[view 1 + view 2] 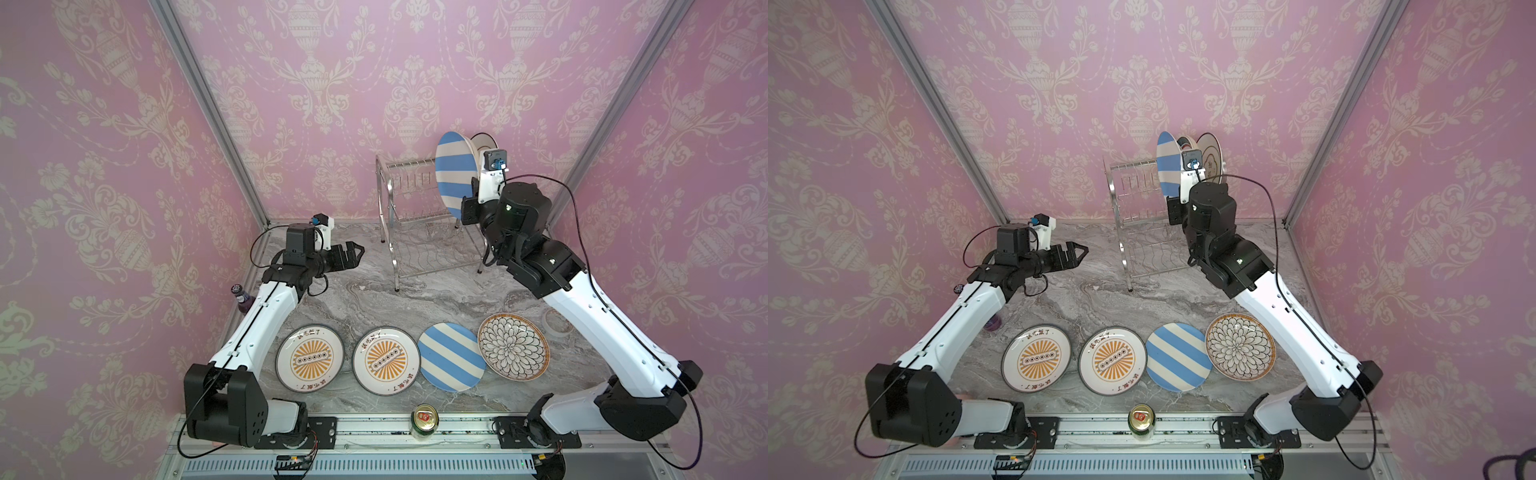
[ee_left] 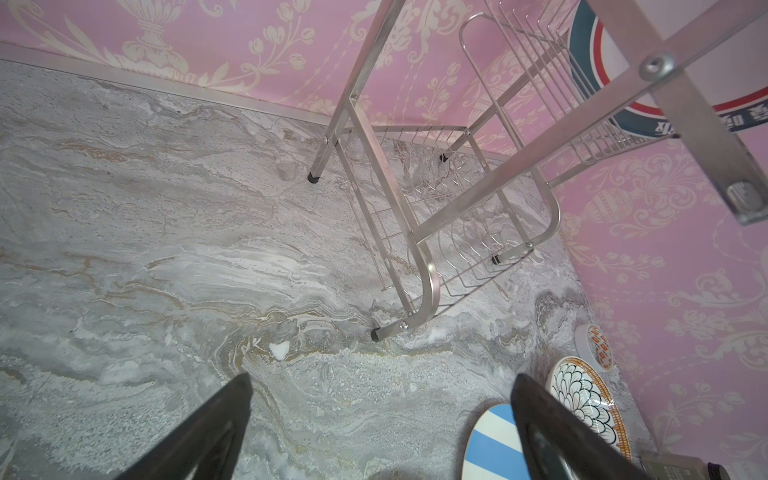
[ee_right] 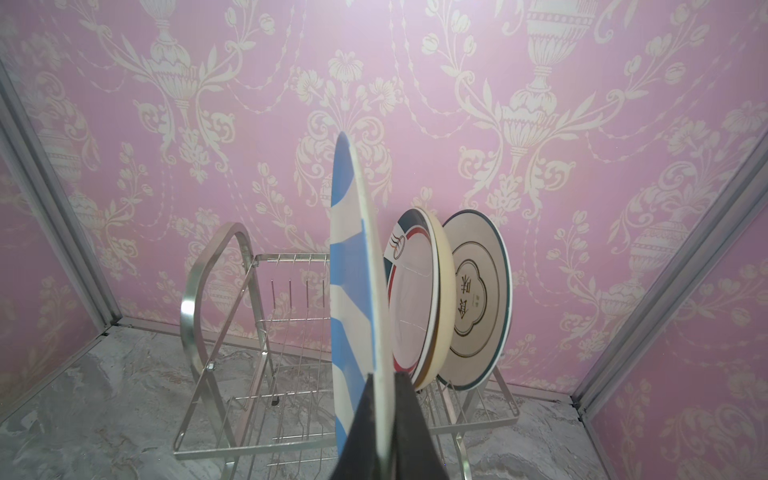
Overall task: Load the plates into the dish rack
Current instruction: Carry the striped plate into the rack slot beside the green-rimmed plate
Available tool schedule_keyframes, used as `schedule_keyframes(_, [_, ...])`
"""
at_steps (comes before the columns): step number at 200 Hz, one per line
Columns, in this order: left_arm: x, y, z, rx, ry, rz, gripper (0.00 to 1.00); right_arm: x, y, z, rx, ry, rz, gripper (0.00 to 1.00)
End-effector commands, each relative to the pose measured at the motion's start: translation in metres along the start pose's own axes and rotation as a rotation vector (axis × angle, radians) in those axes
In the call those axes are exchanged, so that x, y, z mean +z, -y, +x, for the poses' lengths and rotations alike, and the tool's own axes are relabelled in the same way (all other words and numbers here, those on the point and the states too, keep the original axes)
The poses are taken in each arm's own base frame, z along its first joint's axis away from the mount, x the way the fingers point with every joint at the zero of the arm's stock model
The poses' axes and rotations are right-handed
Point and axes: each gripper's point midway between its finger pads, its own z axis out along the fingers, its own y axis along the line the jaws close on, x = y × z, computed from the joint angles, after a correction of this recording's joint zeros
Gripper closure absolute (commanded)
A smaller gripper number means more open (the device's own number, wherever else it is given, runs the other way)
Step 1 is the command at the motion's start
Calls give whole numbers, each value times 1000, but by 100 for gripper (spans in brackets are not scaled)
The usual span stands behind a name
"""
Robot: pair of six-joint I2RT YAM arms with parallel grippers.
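The steel dish rack (image 1: 419, 220) (image 1: 1144, 226) (image 3: 257, 324) stands at the back of the marble table. My right gripper (image 1: 465, 208) (image 3: 384, 376) is shut on the lower rim of a blue-and-white striped plate (image 1: 455, 174) (image 3: 353, 270), held upright on edge over the rack's upper shelf. Three plates stand at the right end of that shelf: a dark-green-rimmed plate (image 3: 415, 291), a cream plate (image 3: 445, 291) and a red-and-navy-rimmed plate (image 3: 478, 299). Two sunburst plates (image 1: 309, 358) (image 1: 386, 360), a striped plate (image 1: 451, 357) and a floral plate (image 1: 513, 347) lie flat near the front. My left gripper (image 1: 359, 251) (image 2: 380, 382) hangs open and holds nothing, left of the rack.
A can (image 1: 424, 422) stands at the front edge. A purple bottle (image 1: 238, 297) stands beside the left arm. A tape roll (image 1: 557, 322) lies by the right arm. Pink wallpapered walls close in the back and both sides.
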Motion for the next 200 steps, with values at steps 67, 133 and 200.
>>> schedule_keyframes(67, [-18,15,13,58,-21,49,1,81,2,-7,32,31,46,100])
schedule_keyframes(133, [-13,11,18,72,-39,47,1,109,9,11,39,-14,38,100])
schedule_keyframes(200, [-19,5,10,74,-33,15,1,129,1,32,12,-63,38,100])
